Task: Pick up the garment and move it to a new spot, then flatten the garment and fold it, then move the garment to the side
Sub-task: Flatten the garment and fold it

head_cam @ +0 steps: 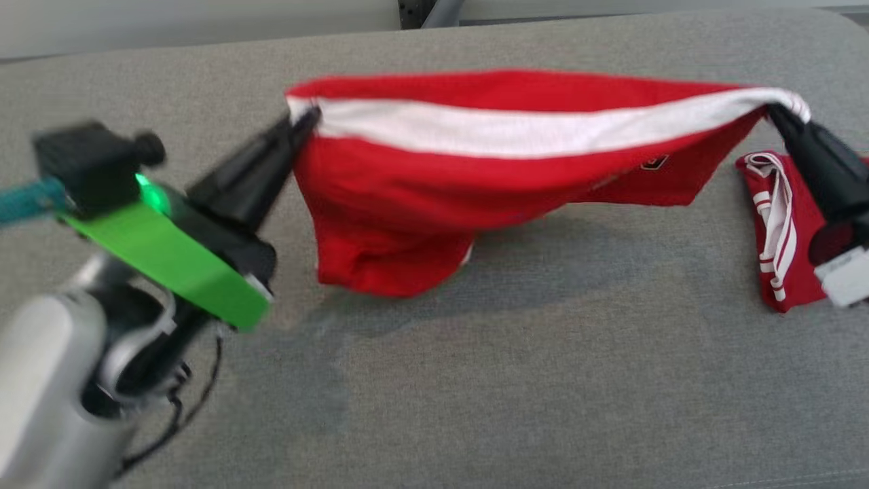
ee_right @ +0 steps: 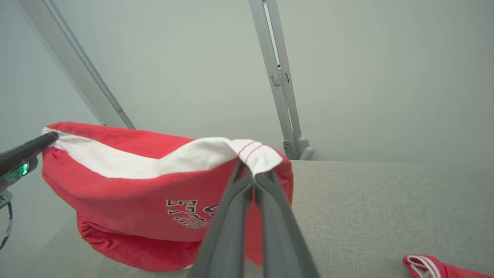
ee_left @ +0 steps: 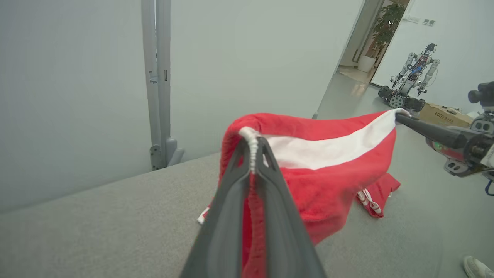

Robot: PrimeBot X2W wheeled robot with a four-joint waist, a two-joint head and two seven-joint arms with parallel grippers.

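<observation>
A red garment [head_cam: 475, 176] with a broad white band hangs stretched between my two grippers above the grey padded surface [head_cam: 475, 380]. Its lower part sags close to the surface; whether it touches I cannot tell. At the garment's left end my left gripper [head_cam: 305, 119] is shut on the white-edged corner, and the left wrist view shows that cloth [ee_left: 332, 181] pinched at its tips [ee_left: 252, 144]. My right gripper [head_cam: 777, 112] is shut on the right end, where a white striped cuff folds over its tips [ee_right: 253, 173]. Black lettering shows on the red front [ee_right: 135, 200].
A second, small red cloth with white stripes [head_cam: 774, 224] lies on the surface below my right gripper. A grey pole [ee_left: 156, 77] stands behind the surface against a pale wall. On the floor beyond are another robot [ee_left: 409, 81], a cardboard box [ee_left: 444, 114] and a shoe [ee_left: 478, 266].
</observation>
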